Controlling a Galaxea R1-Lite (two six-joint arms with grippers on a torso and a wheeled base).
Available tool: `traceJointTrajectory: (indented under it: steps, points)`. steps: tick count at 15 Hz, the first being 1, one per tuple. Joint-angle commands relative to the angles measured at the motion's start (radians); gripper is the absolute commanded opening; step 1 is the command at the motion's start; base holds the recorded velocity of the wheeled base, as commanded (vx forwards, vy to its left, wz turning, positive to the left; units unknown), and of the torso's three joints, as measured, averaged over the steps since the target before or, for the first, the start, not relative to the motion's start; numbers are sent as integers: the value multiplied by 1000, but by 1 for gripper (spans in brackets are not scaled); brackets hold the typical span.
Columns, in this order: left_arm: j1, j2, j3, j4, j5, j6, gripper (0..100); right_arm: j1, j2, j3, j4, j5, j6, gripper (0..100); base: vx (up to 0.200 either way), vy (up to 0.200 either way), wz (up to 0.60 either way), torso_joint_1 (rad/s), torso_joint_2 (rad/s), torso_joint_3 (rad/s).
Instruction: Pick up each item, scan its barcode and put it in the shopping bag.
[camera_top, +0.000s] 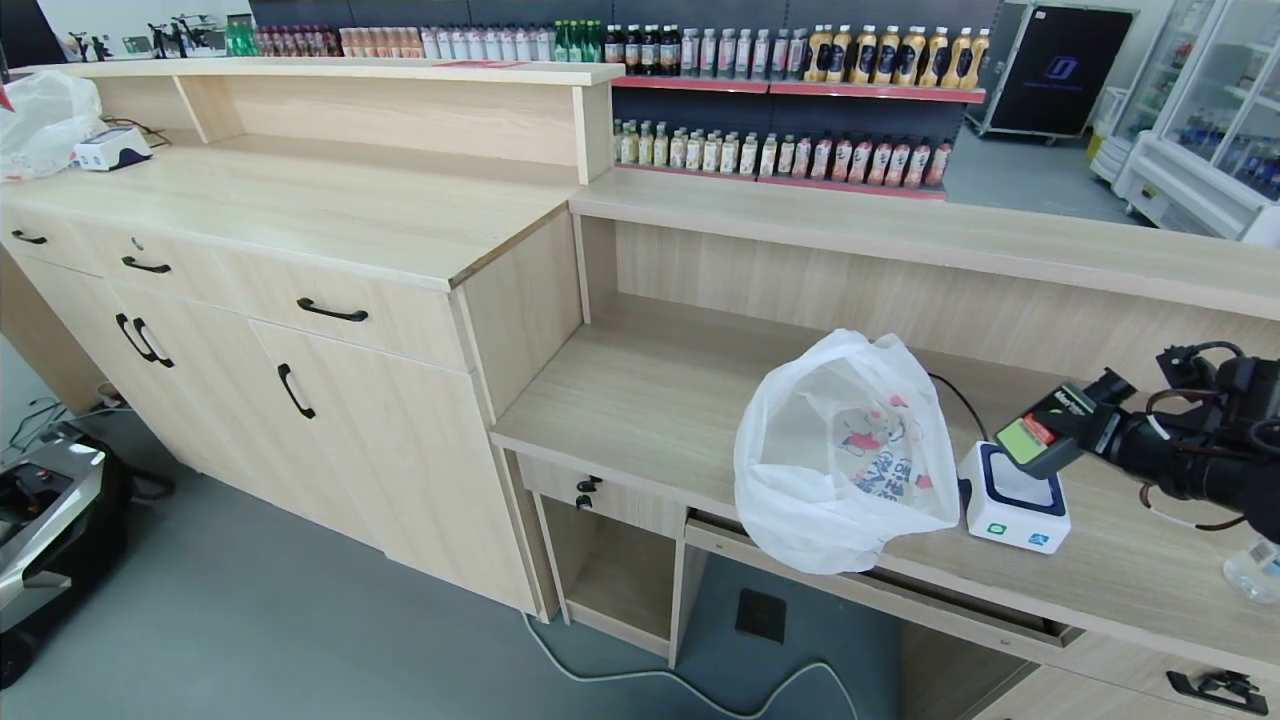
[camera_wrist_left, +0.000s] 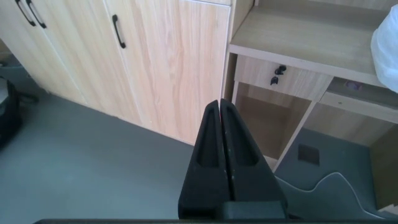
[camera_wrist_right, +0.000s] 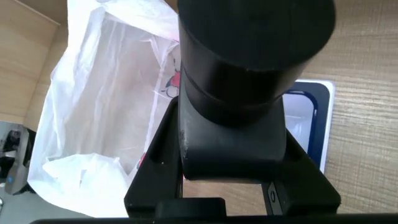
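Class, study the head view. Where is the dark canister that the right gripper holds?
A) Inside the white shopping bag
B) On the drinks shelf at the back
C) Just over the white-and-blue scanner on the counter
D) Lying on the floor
C: the right gripper holds the dark canister over the scanner, beside the shopping bag and not in it.

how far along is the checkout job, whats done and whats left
Done, probably: a printed packet shows through the shopping bag. In hand: the right gripper holds a dark container over the scanner, not yet bagged. Left: bagging it, then the clear bottle at the desk edge. The left gripper hangs shut, holding nothing.
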Motion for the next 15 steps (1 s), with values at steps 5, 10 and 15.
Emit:
traceJointTrajectory:
  steps: [5, 10, 15]
  points:
    - [1, 0, 0, 0, 1, 0, 0, 14, 49, -44, -18, 13, -12, 0, 0, 0, 0, 0, 0, 0]
    - [1, 0, 0, 0, 1, 0, 0, 14, 74, -54, -18, 12, -60, 0, 0, 0, 0, 0, 0, 0]
    - [1, 0, 0, 0, 1, 0, 0, 12, 94, -60, -16, 12, -79, 0, 0, 0, 0, 0, 0, 0]
